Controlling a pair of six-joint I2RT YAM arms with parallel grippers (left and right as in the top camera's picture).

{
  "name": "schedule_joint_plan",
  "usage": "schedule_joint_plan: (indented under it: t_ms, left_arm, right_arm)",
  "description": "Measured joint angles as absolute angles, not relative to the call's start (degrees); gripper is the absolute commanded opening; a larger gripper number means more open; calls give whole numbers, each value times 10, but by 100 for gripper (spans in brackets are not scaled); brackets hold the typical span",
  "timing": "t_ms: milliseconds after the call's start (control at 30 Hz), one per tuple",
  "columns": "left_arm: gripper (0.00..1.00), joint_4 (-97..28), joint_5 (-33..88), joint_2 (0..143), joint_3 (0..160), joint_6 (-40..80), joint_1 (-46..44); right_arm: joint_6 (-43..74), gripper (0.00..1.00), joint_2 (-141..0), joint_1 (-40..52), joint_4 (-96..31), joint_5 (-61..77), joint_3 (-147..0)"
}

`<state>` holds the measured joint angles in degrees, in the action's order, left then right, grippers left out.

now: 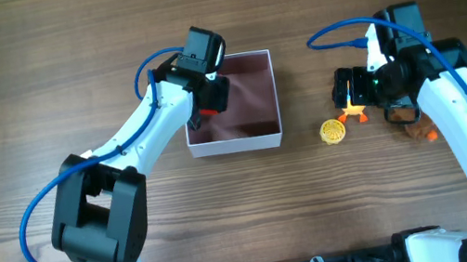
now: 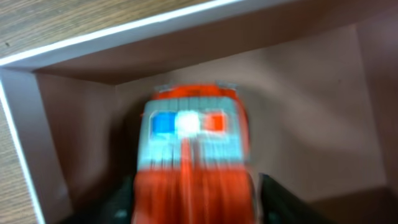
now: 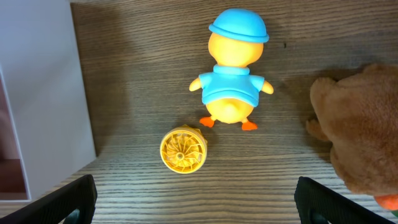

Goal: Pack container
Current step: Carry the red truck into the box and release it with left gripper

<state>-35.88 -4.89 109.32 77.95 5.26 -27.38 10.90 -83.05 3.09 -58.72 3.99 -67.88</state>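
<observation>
The container is a square white-walled box with a dusty-pink inside, near the table's middle; it also shows in the left wrist view and at the left edge of the right wrist view. My left gripper hangs over its left part. A red toy vehicle with a blue, white and red roof light sits blurred between the spread fingers, with a thin gap at the right finger. My right gripper is wide open and empty above the table, near a yellow wheel.
A yellow duck toy with a blue hat and shirt lies beyond the wheel. A brown plush toy lies to its right. In the overhead view the wheel and the plush lie right of the container.
</observation>
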Motion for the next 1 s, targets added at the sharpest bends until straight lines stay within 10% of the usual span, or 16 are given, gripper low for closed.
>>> schedule_joint_plan:
  t_ms: [300,633,1000]
  left_arm:
    - [100,-355,-49,1093,780,53,-274]
    - [99,-370,-68,1009,780,53,-319]
    - [44,-383,-9,1080,780,48,-335]
  right_arm:
    - [109,100,-830,31,-587,40,-679]
    - [109,100,-830,31,-587,40,-679]
    - [109,99,-830,31,-591,40,-679]
